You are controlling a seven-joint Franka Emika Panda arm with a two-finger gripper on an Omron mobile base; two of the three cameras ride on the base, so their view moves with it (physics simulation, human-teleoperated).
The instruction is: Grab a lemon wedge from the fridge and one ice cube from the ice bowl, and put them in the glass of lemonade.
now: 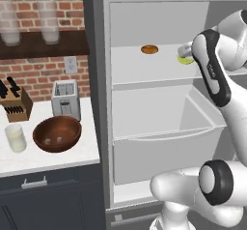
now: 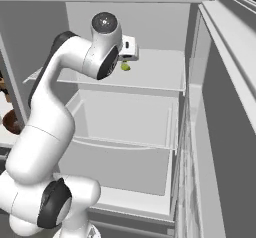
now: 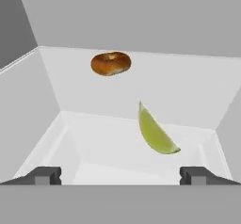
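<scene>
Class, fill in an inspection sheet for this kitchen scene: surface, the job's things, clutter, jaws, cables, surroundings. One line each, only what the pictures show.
Surface: white fridge shelf carries the food; pale speckled counter sits left of the fridge.
Job's things: small yellow-green lemon wedge lies on the shelf, untouched; reddish-brown wooden bowl and short clear glass of pale lemonade stand side by side on the counter; dark grey fridge is open.
Clutter: round orange-brown bagel behind the wedge; silver toaster; wooden knife block; two frosted glasses on a wall shelf.
Jaws: gripper open, wedge just ahead of it.
Cables: nothing seen.
Surroundings: red brick wall, dark cabinet.
</scene>
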